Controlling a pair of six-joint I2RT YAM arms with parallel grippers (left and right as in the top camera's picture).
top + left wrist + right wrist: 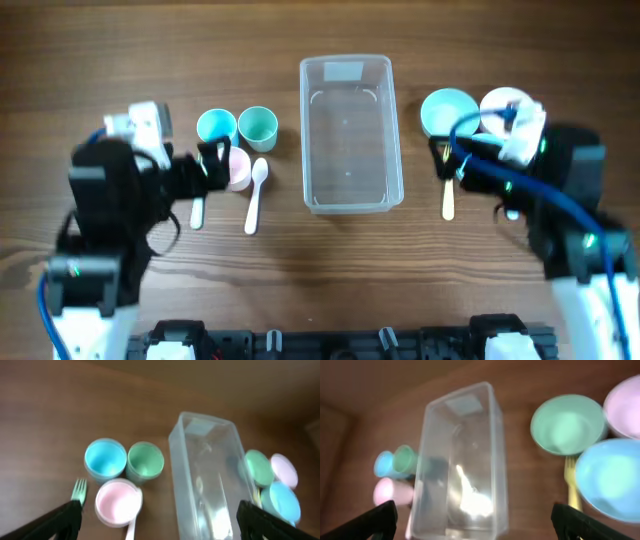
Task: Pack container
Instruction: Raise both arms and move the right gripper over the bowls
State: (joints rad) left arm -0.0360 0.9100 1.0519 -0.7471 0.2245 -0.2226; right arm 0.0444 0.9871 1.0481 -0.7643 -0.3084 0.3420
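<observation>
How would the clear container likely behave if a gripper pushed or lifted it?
Probably light: the container is thin clear plastic and empty. Its broad flat base suggests it would slide on the table, not tip. Glossy walls may be slippery and flex when pinched.

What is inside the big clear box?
Nothing. The container is empty. The wooden table shows through its clear bottom, so nothing in there is hidden.

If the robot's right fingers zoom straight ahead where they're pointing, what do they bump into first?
Most likely the clear container, straight ahead between the open right fingers. Nothing else looks in the way, but height is unclear.
</observation>
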